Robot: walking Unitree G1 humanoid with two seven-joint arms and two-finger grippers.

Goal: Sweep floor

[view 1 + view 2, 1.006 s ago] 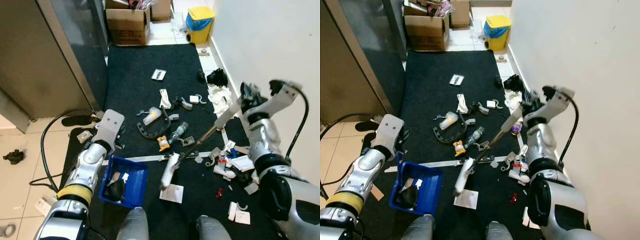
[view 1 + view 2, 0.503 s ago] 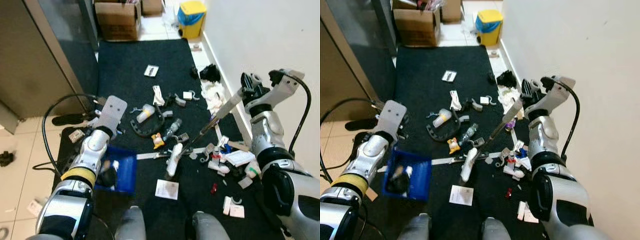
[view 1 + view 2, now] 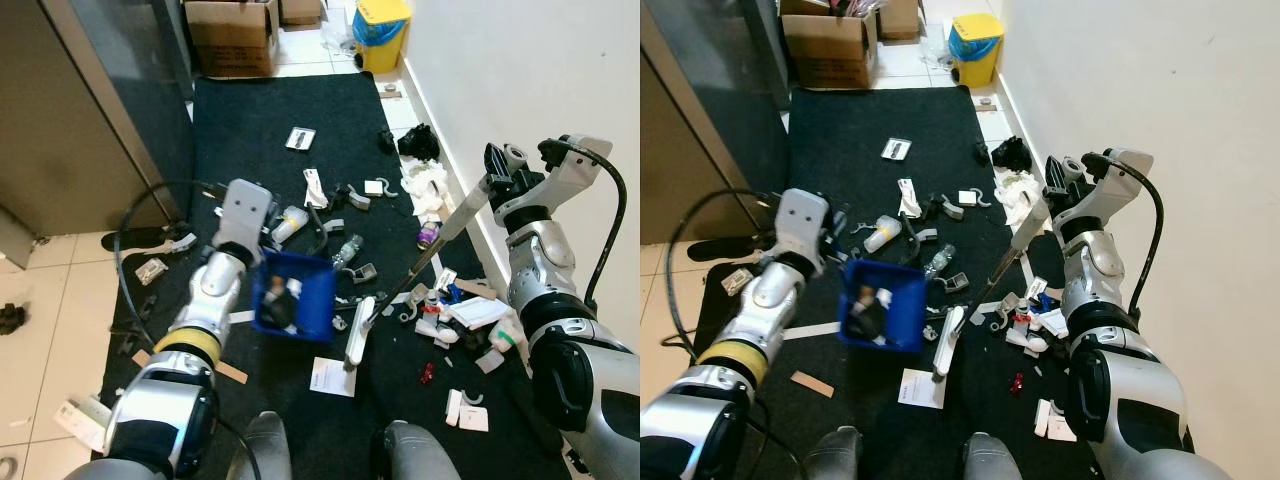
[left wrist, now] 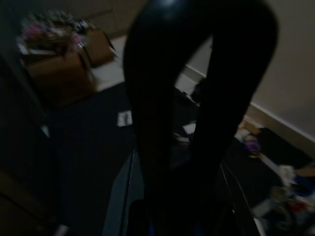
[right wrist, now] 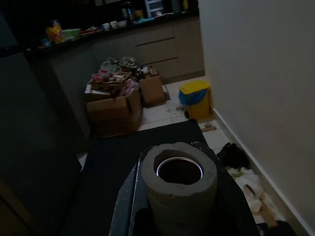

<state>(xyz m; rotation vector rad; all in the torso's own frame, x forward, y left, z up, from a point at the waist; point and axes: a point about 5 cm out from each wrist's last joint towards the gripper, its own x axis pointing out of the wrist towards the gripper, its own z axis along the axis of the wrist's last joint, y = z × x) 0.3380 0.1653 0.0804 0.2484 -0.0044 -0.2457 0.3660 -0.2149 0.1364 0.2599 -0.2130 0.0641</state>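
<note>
Progress: early; litter strewn across black floor mat (image 3: 280, 120) | right gripper (image 3: 497, 180) clamped round grey broom handle (image 3: 455, 215), white broom head (image 3: 358, 331) down amid debris | left gripper (image 3: 262, 262) grips blue plastic dustpan (image 3: 305, 290); fingers' spread unclear

We see a matt, dark carpet-like mat (image 3: 290, 110) with a fine rough pile, lying on smooth glossy floor tiles (image 3: 60, 330). At ten o'clock stands a brushed metal panel (image 3: 70, 120), dully reflective. The dustpan (image 3: 295, 292) looks like glossy blue plastic. The broom (image 3: 420, 268) has a metal shaft with a grey matt foam-like grip, its tube end plain in the right wrist view (image 5: 179, 178), and a pale plastic head. Both arms wear satin silver shells. At twelve o'clock sit a brown cardboard box (image 3: 233, 40) and a yellow plastic bin (image 3: 378, 22). The wall (image 3: 520, 70) at two o'clock is matt painted plaster. Paper scraps (image 3: 330, 377) lie flat and white.
</note>
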